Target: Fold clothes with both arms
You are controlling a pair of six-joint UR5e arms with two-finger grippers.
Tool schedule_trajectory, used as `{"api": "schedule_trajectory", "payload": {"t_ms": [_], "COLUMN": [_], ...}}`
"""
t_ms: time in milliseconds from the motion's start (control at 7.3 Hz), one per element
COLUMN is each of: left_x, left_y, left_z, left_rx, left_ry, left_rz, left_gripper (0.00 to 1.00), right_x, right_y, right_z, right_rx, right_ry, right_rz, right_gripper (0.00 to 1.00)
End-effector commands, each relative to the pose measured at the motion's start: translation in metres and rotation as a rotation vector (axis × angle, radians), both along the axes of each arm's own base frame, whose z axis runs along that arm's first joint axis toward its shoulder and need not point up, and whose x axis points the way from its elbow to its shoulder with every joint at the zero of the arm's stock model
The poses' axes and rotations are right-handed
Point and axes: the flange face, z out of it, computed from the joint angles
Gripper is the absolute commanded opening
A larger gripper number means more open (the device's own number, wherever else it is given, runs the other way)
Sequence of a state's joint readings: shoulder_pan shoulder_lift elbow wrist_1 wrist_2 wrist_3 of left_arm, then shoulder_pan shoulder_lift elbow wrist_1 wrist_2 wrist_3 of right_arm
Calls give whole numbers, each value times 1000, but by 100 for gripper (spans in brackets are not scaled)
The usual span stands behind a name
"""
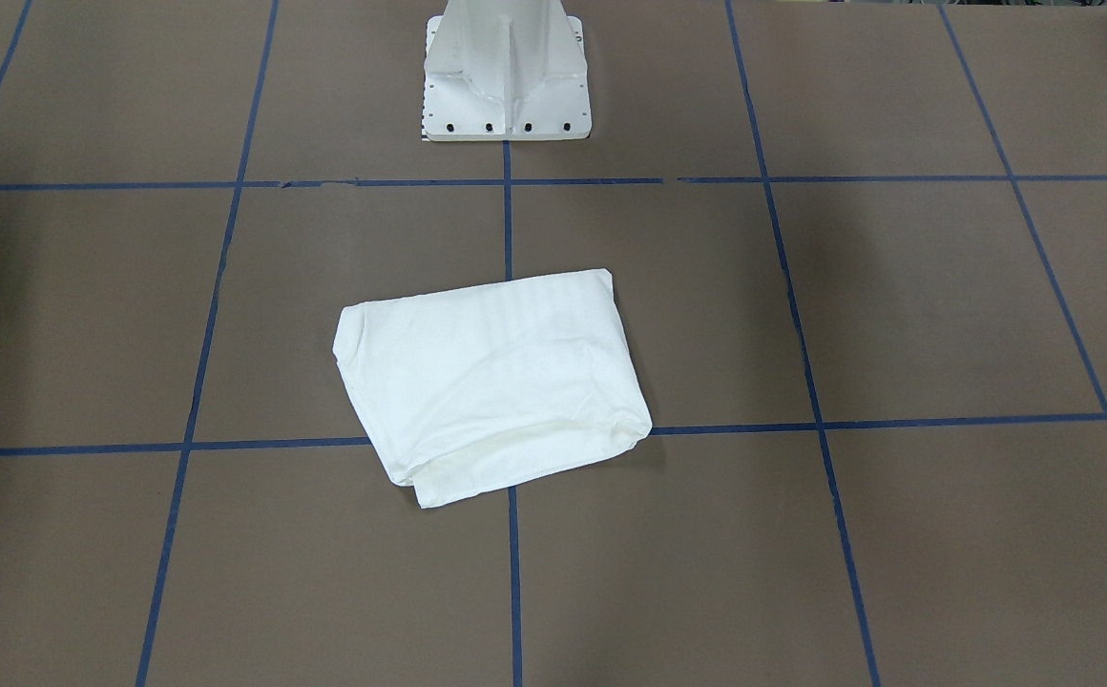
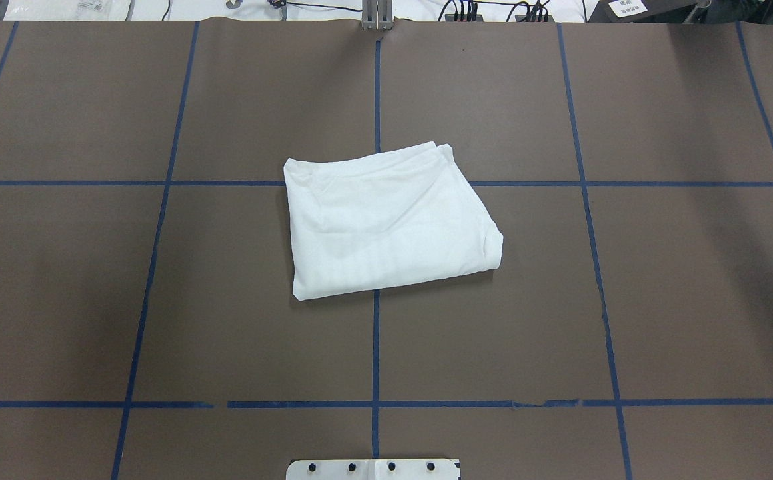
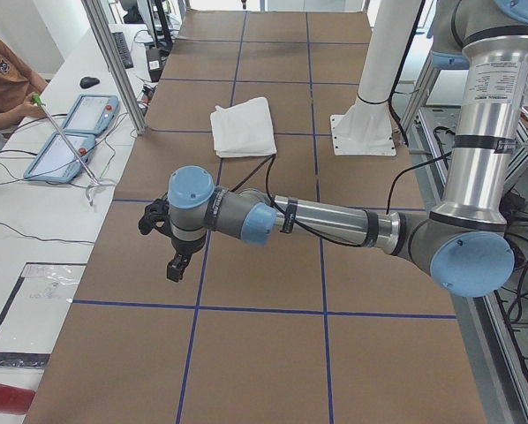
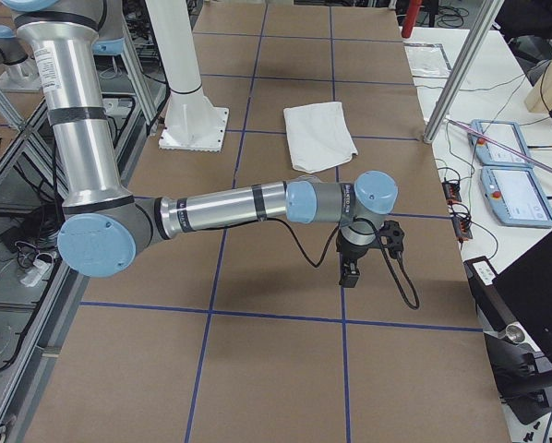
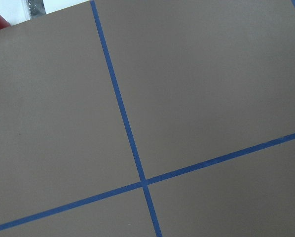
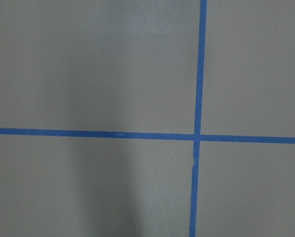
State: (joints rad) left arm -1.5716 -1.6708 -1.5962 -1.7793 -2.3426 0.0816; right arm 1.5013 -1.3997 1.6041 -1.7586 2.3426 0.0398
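Brown paper covers the table [image 2: 680, 280], marked into large squares by blue tape lines [image 2: 160, 267]. Seen from overhead, the white shirt [image 2: 386, 223] lies folded into a compact, slightly skewed rectangle near the table's middle, at 12 o'clock from the white pedestal [image 2: 373, 470] and covering the tape crossing in front of it. Its layered open edges face 12 o'clock and its smooth fold faces 6 o'clock. Faint grey bands show through the top layer, perhaps print on a hidden side, though they are too weak to read. Nothing touches the shirt. In the view from the table's left end, the left arm [image 3: 335, 221] stretches out low over the paper with the left gripper [image 3: 175, 269] pointing down, hanging above the surface and well apart from the shirt, which sits at about 1 o'clock from it. From that angle I cannot tell how its fingers are set. In the view from the right end, the right arm [image 4: 221, 208] reaches out the same way, and the right gripper [image 4: 349, 275] also hangs downward above bare paper, with the shirt at about 11 o'clock from it. Its finger spacing cannot be judged either. Both wrist cameras see brown paper and a crossing of blue tape; the left one also catches the white bench and a red object in its corner. A person [image 3: 3, 75] sits at the white side bench beside two blue-edged tablets [image 3: 70, 137].
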Motion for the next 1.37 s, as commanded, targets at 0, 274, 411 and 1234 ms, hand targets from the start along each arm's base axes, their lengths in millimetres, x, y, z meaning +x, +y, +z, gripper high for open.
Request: {"api": "schedule_trajectory", "payload": {"t_ms": [0, 274, 411, 1234], "left_x": [1, 1, 1, 2], "left_y": [1, 2, 21, 16], "left_z": [14, 15, 34, 19], "left_rx": [-5, -12, -40, -10], "left_ry": [1, 3, 4, 3], "left_rz": [2, 2, 4, 7], "left_gripper": [100, 100, 100, 100], "right_x": [-5, -8, -8, -15], "right_y": [4, 8, 8, 5], "right_z": [5, 9, 10, 3], "right_rx": [-9, -14, -16, 20], "right_ry": [1, 3, 1, -12], "right_rz": [-2, -8, -9, -24], "right_gripper": [100, 100, 100, 100]}}
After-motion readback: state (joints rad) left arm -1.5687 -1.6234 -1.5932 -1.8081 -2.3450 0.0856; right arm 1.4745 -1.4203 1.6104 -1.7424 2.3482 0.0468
